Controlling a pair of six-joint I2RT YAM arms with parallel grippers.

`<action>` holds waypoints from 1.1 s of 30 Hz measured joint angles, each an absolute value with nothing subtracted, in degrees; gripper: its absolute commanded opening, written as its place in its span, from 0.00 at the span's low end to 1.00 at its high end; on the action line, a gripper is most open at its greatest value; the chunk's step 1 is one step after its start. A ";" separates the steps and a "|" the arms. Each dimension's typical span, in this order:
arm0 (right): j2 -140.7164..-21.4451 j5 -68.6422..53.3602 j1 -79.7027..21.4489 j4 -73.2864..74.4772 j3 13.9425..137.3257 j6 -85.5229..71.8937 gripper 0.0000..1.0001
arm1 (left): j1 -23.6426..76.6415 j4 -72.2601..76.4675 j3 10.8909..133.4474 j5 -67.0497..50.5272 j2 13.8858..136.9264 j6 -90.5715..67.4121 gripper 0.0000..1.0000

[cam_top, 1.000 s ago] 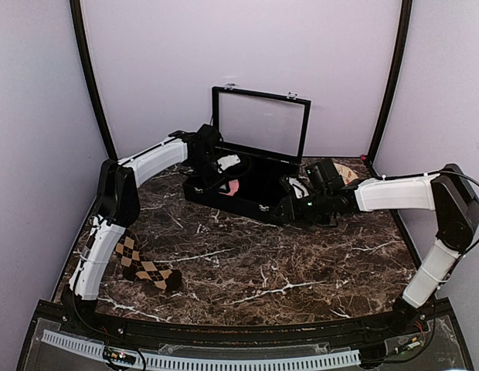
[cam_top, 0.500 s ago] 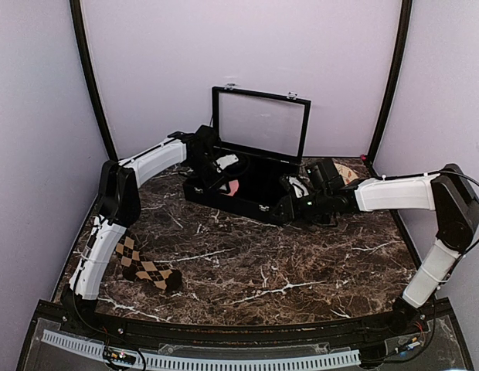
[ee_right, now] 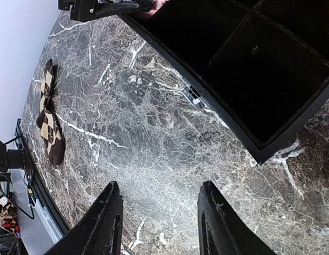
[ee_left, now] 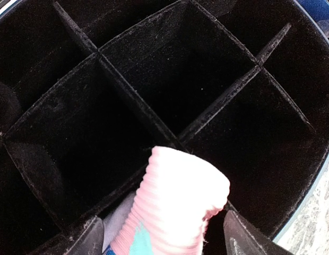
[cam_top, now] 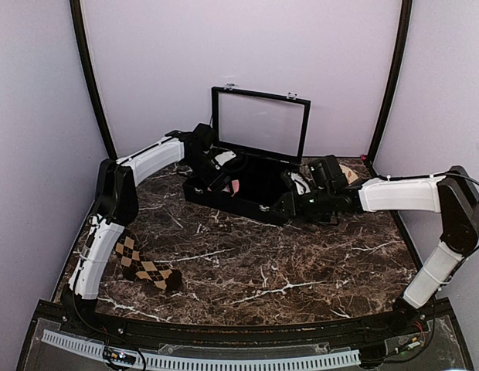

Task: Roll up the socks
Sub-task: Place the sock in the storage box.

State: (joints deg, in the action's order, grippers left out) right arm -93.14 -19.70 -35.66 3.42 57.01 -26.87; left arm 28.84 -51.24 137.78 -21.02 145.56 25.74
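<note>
Nearest me, the brown argyle sock (cam_top: pixel 147 270) lies flat on the table (cam_top: pixel 263 263), well behind both pincers, beside the left arm's base. My right pincer (ee_right: pixel 159 188) hovers half-spread above bare marble, just short of the black box (cam_top: pixel 232 202), holding nothing. My left pincer (ee_left: pixel 162 218) is spread wide over the box's compartments. The bundled pink sock (ee_left: pixel 175 202) sits loose between its fingers, above a divider crossing. Which compartment it belongs to, I cannot tell.

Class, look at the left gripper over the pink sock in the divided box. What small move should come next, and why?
Probably lift the left gripper straight up out of the box: its jaws stand open either side of the rolled pink sock, and the argyle sock lies unrolled on the table.
</note>
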 measured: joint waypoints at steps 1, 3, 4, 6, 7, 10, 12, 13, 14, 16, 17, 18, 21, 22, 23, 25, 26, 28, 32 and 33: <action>-93.10 -19.70 -35.66 3.27 56.84 -26.89 0.45 | 28.84 -51.20 137.69 -21.02 145.47 25.63 0.80; -92.73 -19.68 -35.66 3.01 56.23 -26.89 0.45 | 28.84 -51.07 137.49 -20.97 145.36 25.32 0.80; -92.36 -19.68 -35.66 3.03 55.86 -26.92 0.45 | 28.84 -51.07 137.47 -20.95 145.36 25.21 0.80; -91.57 -19.70 -35.66 2.98 55.46 -26.94 0.45 | 28.86 -51.03 137.34 -20.60 145.25 24.91 0.80; -91.31 -19.73 -35.66 2.96 55.46 -26.96 0.45 | 28.88 -50.92 137.16 -20.38 145.14 24.75 0.80; -90.83 -19.75 -35.66 2.46 55.46 -27.09 0.45 | 28.95 -50.57 136.49 -19.73 144.59 24.32 0.80; -90.74 -19.75 -35.66 2.26 55.46 -27.11 0.45 | 29.04 -50.54 135.98 -19.25 144.14 24.16 0.80; -90.74 -19.77 -35.66 2.15 55.46 -27.11 0.45 | 29.04 -50.54 135.90 -19.03 143.98 24.12 0.80; -90.74 -19.77 -35.66 2.09 55.46 -27.11 0.45 | 29.06 -50.54 135.74 -18.85 143.83 24.05 0.80; -90.74 -19.77 -35.68 2.04 55.46 -27.14 0.45 | 29.06 -50.52 135.46 -18.57 143.55 23.92 0.80; -90.74 -19.75 -35.68 2.00 55.46 -27.14 0.45 | 29.06 -50.52 135.31 -18.41 143.41 23.83 0.79; -90.74 -19.77 -35.68 1.96 55.46 -27.14 0.45 | 29.06 -50.48 135.20 -18.33 143.33 23.77 0.78; -90.74 -19.75 -35.68 1.67 55.46 -27.14 0.45 | 29.06 -50.41 134.69 -18.11 142.78 23.66 0.75; -90.74 -19.75 -35.68 1.65 55.46 -27.14 0.45 | 29.06 -50.41 134.54 -17.98 142.56 23.64 0.75; -90.74 -19.75 -35.68 1.65 55.46 -27.14 0.45 | 29.08 -50.39 134.50 -17.91 142.39 23.64 0.75; -90.74 -19.77 -35.75 1.58 55.46 -27.18 0.45 | 29.08 -50.46 134.19 -17.76 141.93 23.68 0.75; -90.74 -19.77 -35.79 1.50 55.46 -27.27 0.45 | 29.08 -50.46 133.99 -17.67 141.73 23.68 0.75; -90.74 -19.84 -35.86 1.30 55.46 -27.35 0.45 | 29.10 -50.68 133.95 -17.37 141.51 23.73 0.75; -90.74 -19.97 -36.01 1.23 55.46 -27.55 0.45 | 29.15 -50.70 133.82 -17.06 141.36 23.75 0.77; -90.74 -19.97 -36.01 1.21 55.46 -27.55 0.45 | 29.15 -50.72 133.78 -17.04 141.29 23.73 0.77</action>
